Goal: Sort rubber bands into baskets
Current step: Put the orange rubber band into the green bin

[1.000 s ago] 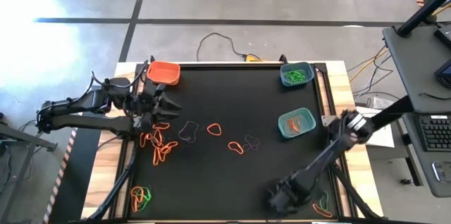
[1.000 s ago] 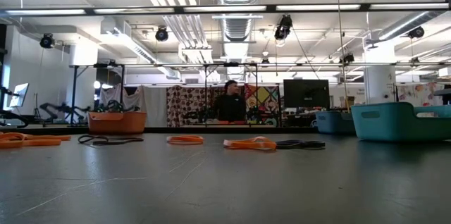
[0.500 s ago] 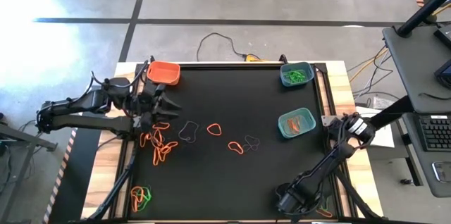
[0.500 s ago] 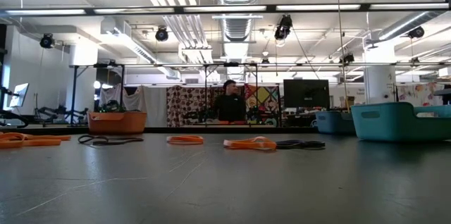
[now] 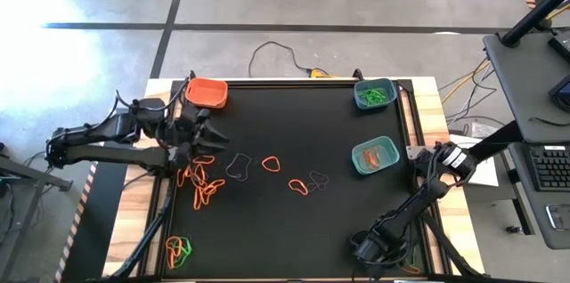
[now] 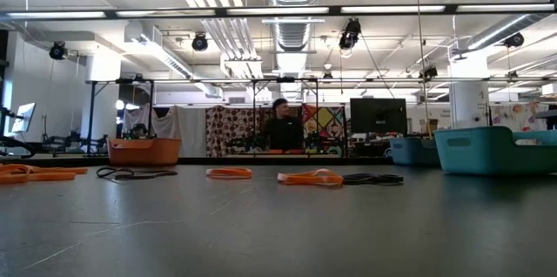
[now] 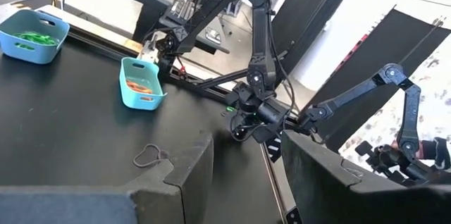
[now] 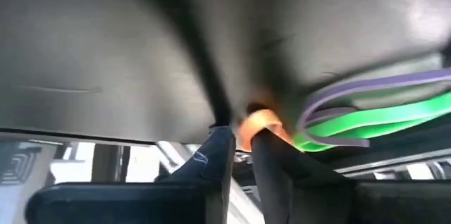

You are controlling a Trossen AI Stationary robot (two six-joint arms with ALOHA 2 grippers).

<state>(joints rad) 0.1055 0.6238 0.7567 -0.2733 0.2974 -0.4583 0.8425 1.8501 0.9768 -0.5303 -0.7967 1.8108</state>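
Two grippers: right gripper (image 8: 241, 139) at table's (image 5: 303, 114) near right corner, fingers nearly closed pinching an orange rubber band (image 8: 258, 121), left gripper (image 5: 207, 136) part-open, empty, beside orange basket (image 5: 207, 92) at far left corner.

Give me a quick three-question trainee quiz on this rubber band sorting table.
1. True or false: the left claw, open, waits beside the blue basket.
2. The right claw pinches a band of which colour? A orange, B dark, C green.
3. Fill in: the blue basket holds ___ bands.
Key: 1 false, it waits by the orange basket. 2 A, the orange band. 3 green.
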